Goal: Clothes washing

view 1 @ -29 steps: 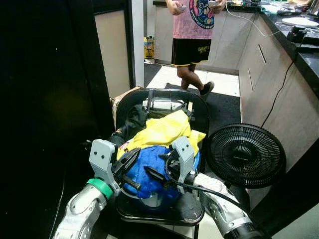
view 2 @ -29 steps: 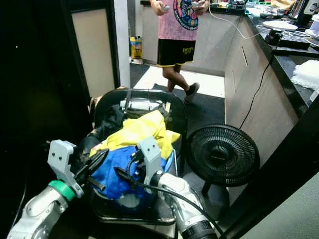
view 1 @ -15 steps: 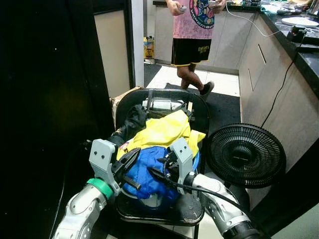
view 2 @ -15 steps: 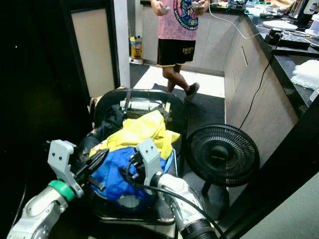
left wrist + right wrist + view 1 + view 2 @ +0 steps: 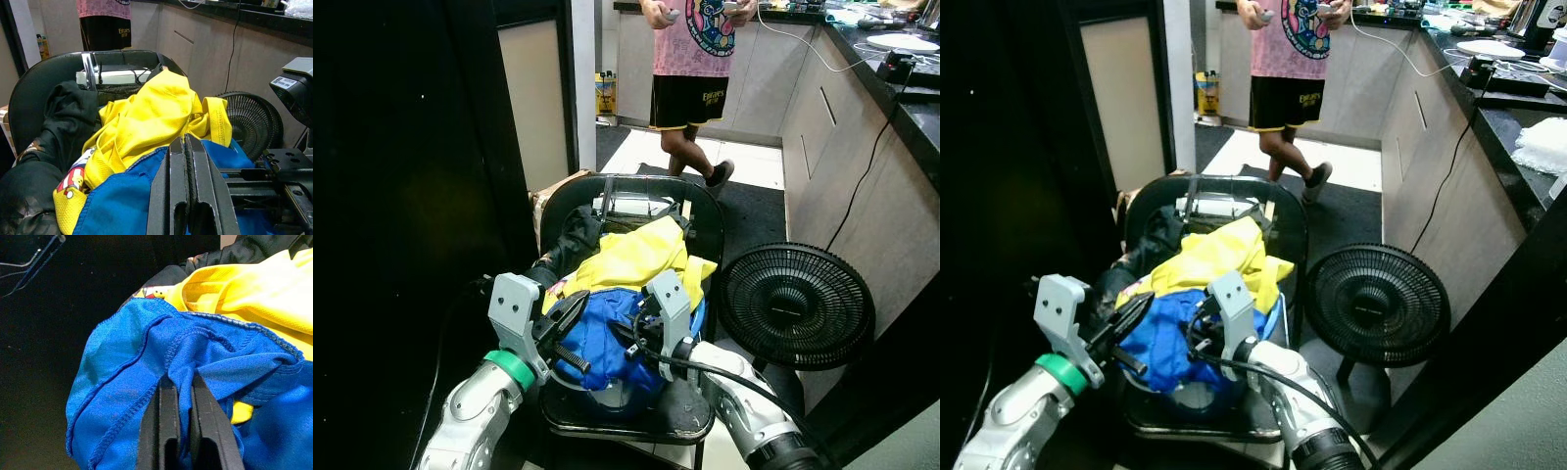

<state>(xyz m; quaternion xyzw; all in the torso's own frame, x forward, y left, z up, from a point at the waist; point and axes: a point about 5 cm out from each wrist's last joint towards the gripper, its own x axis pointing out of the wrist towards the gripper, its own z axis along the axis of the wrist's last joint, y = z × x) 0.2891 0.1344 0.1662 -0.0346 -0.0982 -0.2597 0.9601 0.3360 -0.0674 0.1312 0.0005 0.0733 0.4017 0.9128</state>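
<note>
Heaped in a blue bucket on a black chair (image 5: 710, 230): a blue garment (image 5: 597, 338) at the front, a yellow garment (image 5: 631, 257) draped over and behind it, a black garment (image 5: 576, 235) at the robot's left of the heap. Right gripper (image 5: 177, 382) pinched shut on a fold of the blue garment, cloth bunched between its two black fingers (image 5: 167, 431), plainly seen in the right wrist view. Left gripper (image 5: 185, 147) just beside the blue garment on the robot's left, fingers pressed together with nothing between them, tips pointing over the blue cloth toward the yellow one. Both silver arms reaching in from below toward the seat, left with a green band (image 5: 509, 369) at the wrist. Just to the right of the chair, a black fan (image 5: 795, 305) standing on the floor, near a cabinet wall with a cable hanging down it. Farther back, a person (image 5: 690, 69) in a pink shirt and black shorts, standing on the light floor beyond a dark mat, something small held in each hand
</note>
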